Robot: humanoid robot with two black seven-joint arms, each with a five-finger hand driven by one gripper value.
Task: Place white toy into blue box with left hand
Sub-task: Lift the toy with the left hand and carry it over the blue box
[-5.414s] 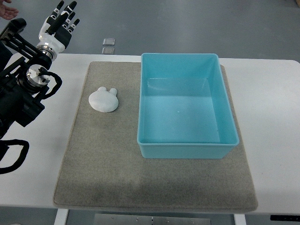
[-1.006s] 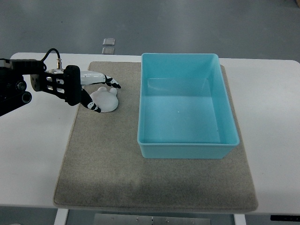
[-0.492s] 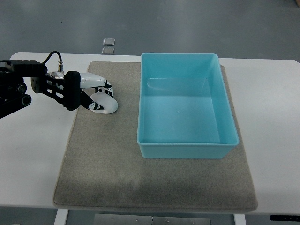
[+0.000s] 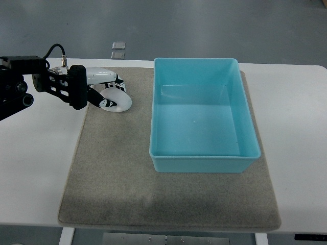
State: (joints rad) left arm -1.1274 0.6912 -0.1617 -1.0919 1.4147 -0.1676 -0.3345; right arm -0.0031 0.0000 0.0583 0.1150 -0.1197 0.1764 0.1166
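Your left robot hand [image 4: 104,91] has its fingers curled around the toy [image 4: 116,100], near the mat's [image 4: 112,168] far left corner, left of the box [image 4: 204,161]. It looks light, smooth and rounded, so grip across its wide body.

Seen through a single camera, set high on the robot's own side and tilted steeply down onto the white table [image 4: 296,127], far enough back to take in the whole grey mat [image 4: 117,173] and a strip of floor beyond the table's far edge. Centred roughly on the blue box [image 4: 204,158], with the left arm [image 4: 30,92] entering left of it. No second view to overlap.
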